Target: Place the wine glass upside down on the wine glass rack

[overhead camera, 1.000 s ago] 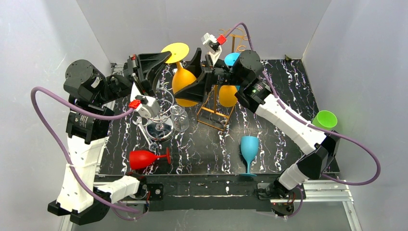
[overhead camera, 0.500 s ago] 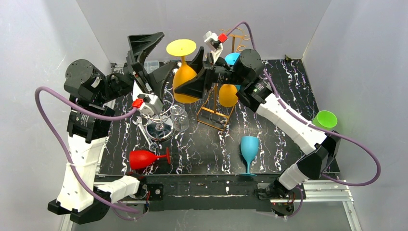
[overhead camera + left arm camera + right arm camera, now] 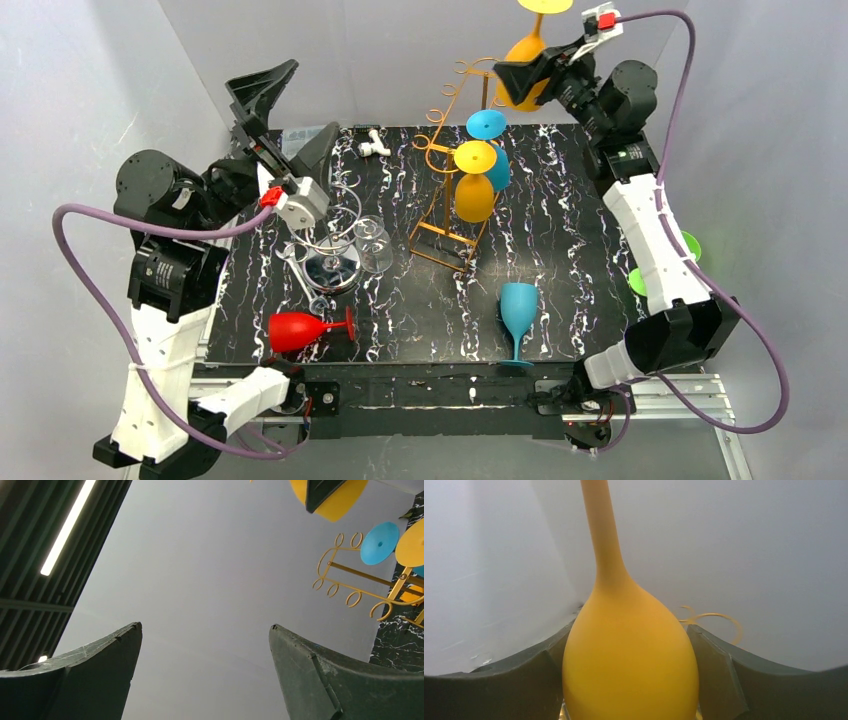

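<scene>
A yellow wine glass [image 3: 522, 55] hangs upside down high above the table's back edge, foot [image 3: 545, 5] uppermost. My right gripper [image 3: 510, 72] is shut on its bowl [image 3: 629, 665], one finger on each side, stem pointing up. The gold wire rack [image 3: 448, 205] stands mid-table, below and to the left of the held glass. A second yellow glass [image 3: 475, 190] and a blue glass [image 3: 492, 150] hang on it. My left gripper [image 3: 315, 97] is raised at the back left, open and empty. In its wrist view the fingers [image 3: 100, 675] point at the wall, with the rack [image 3: 350, 580] at the right.
A red glass [image 3: 300, 328] lies on its side at the front left. A teal glass [image 3: 518, 310] lies on its side at the front centre. Clear glasses [image 3: 372, 240] and a shiny metal piece [image 3: 332, 268] sit left of the rack. A green cup [image 3: 685, 248] sits off the right edge.
My left gripper opened and let go of the yellow glass, then drew back left. My right arm carried the glass back and to the right, above the back edge.
</scene>
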Controlling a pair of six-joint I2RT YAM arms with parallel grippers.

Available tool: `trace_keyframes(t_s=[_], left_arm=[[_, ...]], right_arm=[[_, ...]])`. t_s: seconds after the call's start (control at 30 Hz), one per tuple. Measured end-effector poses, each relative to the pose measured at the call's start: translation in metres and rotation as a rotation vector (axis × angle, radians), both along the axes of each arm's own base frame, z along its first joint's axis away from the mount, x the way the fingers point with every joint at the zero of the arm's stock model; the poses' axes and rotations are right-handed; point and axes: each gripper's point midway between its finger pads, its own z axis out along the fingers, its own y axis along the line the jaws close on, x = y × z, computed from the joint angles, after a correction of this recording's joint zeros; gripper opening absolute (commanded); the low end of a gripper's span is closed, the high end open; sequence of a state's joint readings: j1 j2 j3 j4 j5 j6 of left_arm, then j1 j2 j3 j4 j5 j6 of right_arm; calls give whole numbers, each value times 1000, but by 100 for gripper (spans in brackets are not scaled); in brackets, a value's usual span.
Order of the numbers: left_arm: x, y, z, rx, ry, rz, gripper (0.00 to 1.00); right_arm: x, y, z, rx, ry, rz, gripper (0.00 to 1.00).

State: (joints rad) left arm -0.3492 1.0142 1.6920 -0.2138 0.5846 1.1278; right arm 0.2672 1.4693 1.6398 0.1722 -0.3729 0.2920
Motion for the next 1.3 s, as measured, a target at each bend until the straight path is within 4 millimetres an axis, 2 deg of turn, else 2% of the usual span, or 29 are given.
trace_keyframes(t_s=[0.1,0.2,0.27,0.37,0.4,0.5,0.7,0.87,1.0,1.3], left_arm=[[4,5,-1,-25,26,29,98],[12,7,-4,-46,60,54,98],[19,8,-7,-57,84,64,98],[31,7,-15,-69,131,82,98],[37,6,-19,-73,152,88,98],[55,4,-34,-80,220,110,98],[81,0,-63,-87,337,143,98],[90,-3,-76,-81,388,147,98],[93,-4,-82,-72,408,149,98],[96,-5,-87,-55,420,153,98]], right_arm=[[22,-35,-6,-24,-13,-114,68],[49,-75,-32,-48,15,-231,67],[64,-92,-62,-72,56,-285,66],[84,-102,-107,-120,128,-323,66],[92,-103,-124,-141,155,-329,65],[109,-105,-156,-180,203,-339,65],[135,-104,-199,-228,258,-333,62],[154,-98,-216,-245,265,-303,60],[160,-89,-225,-287,256,-279,60],[162,-61,-220,-356,192,-237,59]])
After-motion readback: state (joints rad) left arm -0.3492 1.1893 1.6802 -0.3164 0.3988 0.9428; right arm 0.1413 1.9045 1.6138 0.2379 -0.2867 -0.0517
